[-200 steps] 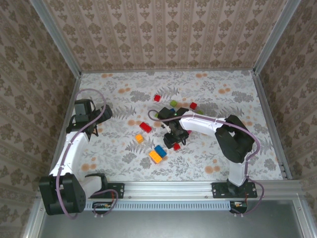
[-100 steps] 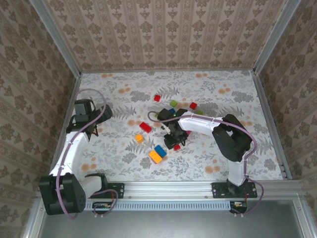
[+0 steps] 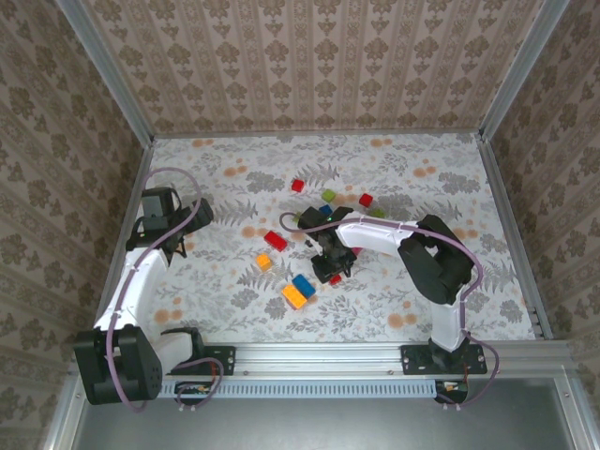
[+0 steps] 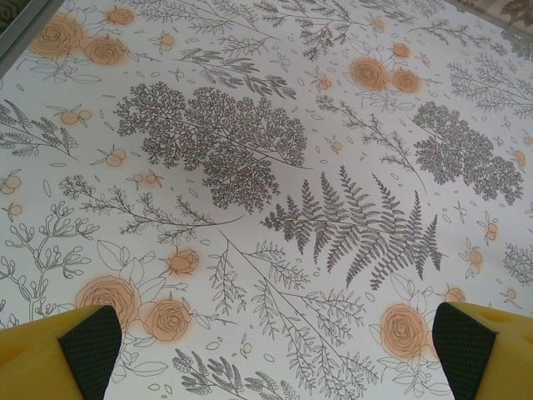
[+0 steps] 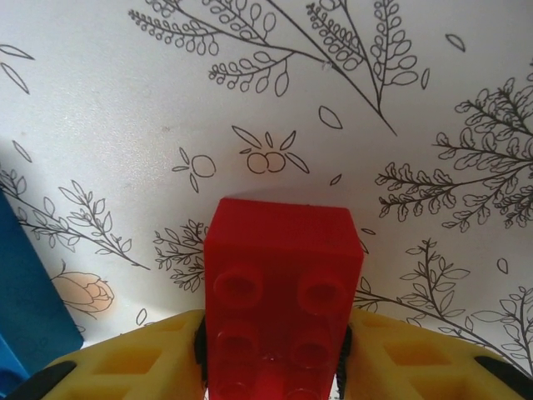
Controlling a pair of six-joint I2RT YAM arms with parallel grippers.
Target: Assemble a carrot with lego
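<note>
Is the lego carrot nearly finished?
Not yet, it has barely begun. Done: nothing looks built; bricks lie scattered on the table, with a blue brick and an orange brick side by side. In hand: the right gripper is pinching a red brick from both sides. The left gripper hangs open above the table. Left: all the stacking into a carrot.

White table covering (image 3: 450, 187) printed with grey ferns and orange roses. Three walls (image 3: 319, 66) papered in beige damask stripes stand around it. Aluminium rails (image 3: 105, 70) run along the corners.
</note>
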